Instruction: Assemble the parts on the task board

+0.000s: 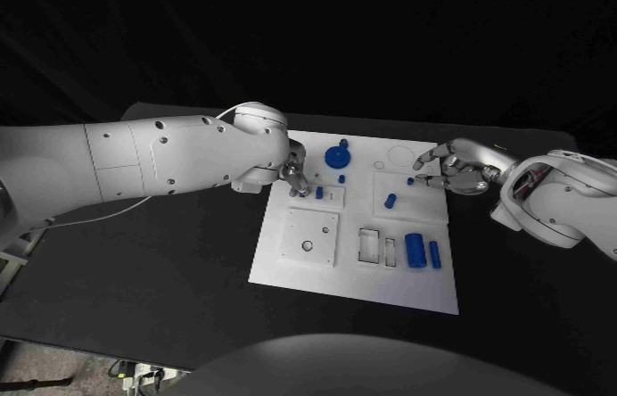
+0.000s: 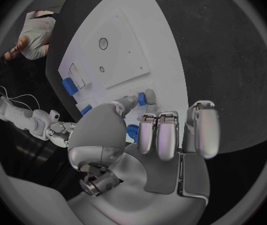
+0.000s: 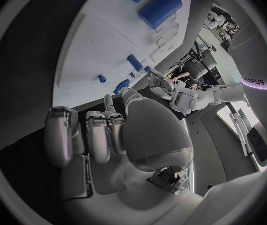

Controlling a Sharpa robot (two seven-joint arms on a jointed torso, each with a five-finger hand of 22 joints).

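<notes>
Left hand (image 1: 294,175) over far-left corner of white board (image 1: 308,262), fingers curled down by small blue peg (image 1: 319,193); whether it grasps peg, cannot tell. Blue round knob (image 1: 337,156) just right of hand, near far edge. Short blue pin (image 1: 390,201) mid-board. Large blue cylinder (image 1: 415,249) and slimmer blue rod (image 1: 435,253) side by side, near-right area. Right hand (image 1: 453,171) over far-right edge, fingers parted, nothing plainly grasped.

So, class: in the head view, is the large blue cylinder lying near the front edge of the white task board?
Yes: the large blue cylinder lies on the task board beside a slimmer blue piece, near the front edge.
</notes>
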